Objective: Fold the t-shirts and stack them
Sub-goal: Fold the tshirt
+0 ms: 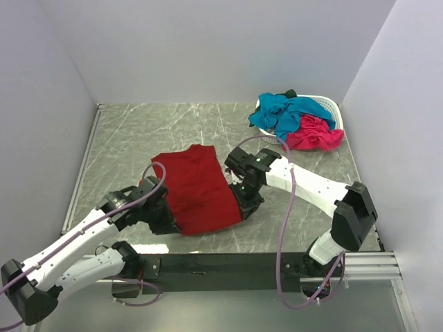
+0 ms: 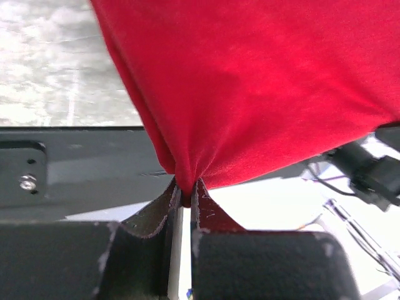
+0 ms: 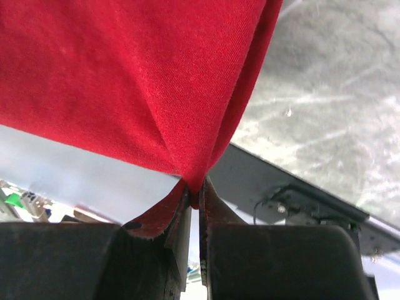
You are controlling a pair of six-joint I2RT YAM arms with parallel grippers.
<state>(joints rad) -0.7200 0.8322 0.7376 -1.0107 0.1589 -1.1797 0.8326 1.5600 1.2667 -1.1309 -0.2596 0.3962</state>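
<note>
Marble table [image 1: 138,131]; left tool [image 2: 186,191] and right tool [image 3: 195,191] nearly closed on red t-shirt [image 1: 201,190]

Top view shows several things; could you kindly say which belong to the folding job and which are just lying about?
Job: dark red t-shirt, gripped by left gripper and right gripper.
Lying about: white basket with teal-blue and hot pink clothes; table.
</note>
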